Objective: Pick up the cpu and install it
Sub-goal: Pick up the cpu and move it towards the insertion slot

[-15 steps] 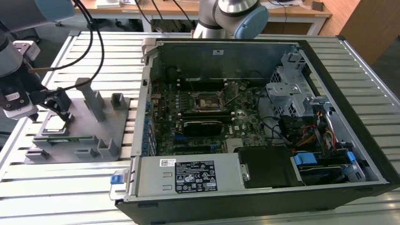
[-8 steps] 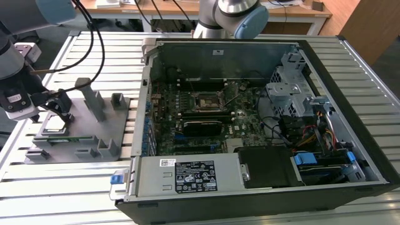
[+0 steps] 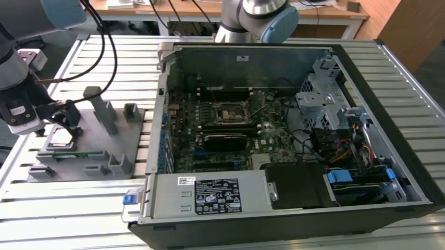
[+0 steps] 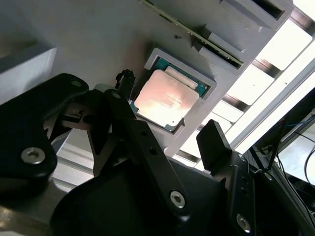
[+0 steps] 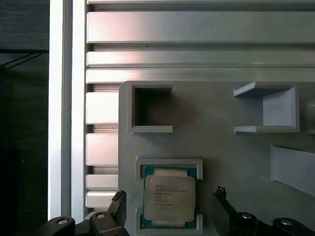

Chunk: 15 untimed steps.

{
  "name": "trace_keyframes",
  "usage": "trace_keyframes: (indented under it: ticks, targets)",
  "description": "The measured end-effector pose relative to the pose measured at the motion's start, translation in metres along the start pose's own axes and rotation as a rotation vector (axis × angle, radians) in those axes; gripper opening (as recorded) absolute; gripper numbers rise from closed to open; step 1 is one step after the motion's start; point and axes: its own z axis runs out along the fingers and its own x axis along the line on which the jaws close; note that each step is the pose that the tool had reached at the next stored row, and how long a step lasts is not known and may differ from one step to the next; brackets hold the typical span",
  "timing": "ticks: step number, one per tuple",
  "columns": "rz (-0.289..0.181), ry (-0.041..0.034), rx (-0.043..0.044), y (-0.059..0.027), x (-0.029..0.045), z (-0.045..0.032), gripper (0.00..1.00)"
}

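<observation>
At the exterior view's left, the arm bends down over the grey holder tray (image 3: 104,151) on the slatted table (image 3: 70,208), wrist pointing downward. Its gripper (image 3: 66,124) hangs just above the cpu (image 5: 169,199), which lies flat in its square pocket of the tray. The black fingers (image 5: 118,209) are spread apart, one on either side of the chip, holding nothing. The open computer case (image 3: 389,104) lies to the right.
</observation>
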Motion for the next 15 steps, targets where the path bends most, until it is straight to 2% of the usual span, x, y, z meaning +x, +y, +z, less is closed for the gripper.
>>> trace_keyframes:
  ticks: [15]
  targets:
    - [0.000,0.0005,0.0001,-0.0004,0.0000,0.0118,0.78]
